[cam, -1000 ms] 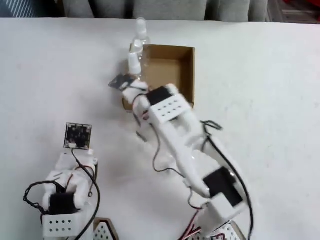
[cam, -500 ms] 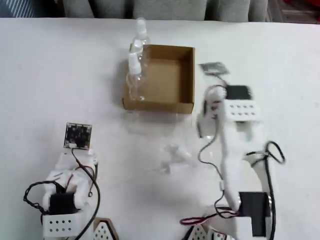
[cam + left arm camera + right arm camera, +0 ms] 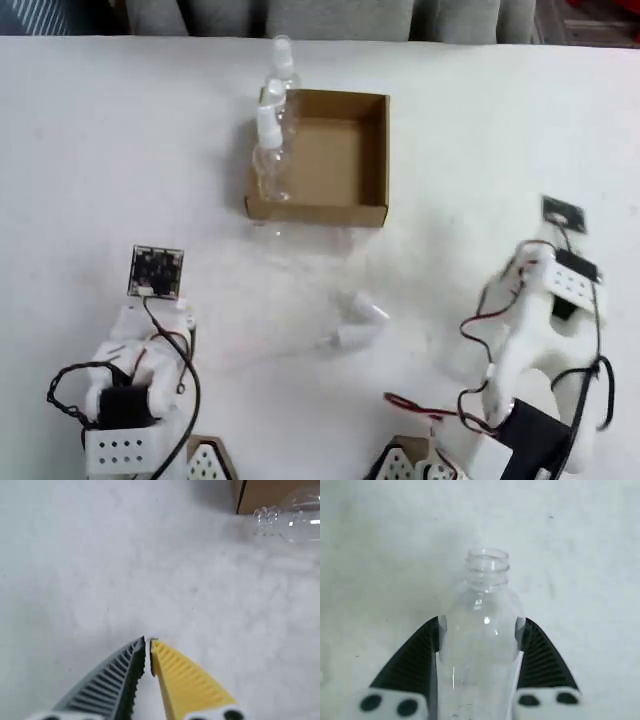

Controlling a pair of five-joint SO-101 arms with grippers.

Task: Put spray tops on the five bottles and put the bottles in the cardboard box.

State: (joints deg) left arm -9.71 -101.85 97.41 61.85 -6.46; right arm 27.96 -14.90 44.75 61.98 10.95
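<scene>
Clear plastic bottle (image 3: 487, 595) with no top is pinched between the right jaws. The left jaws are pressed together over the white counter (image 3: 100, 130), holding nothing. Capped bottles (image 3: 268, 150) stand in the cardboard box (image 3: 380, 150) along one wall. Loose spray tops (image 3: 372, 311) lie on the counter near the box.
</scene>
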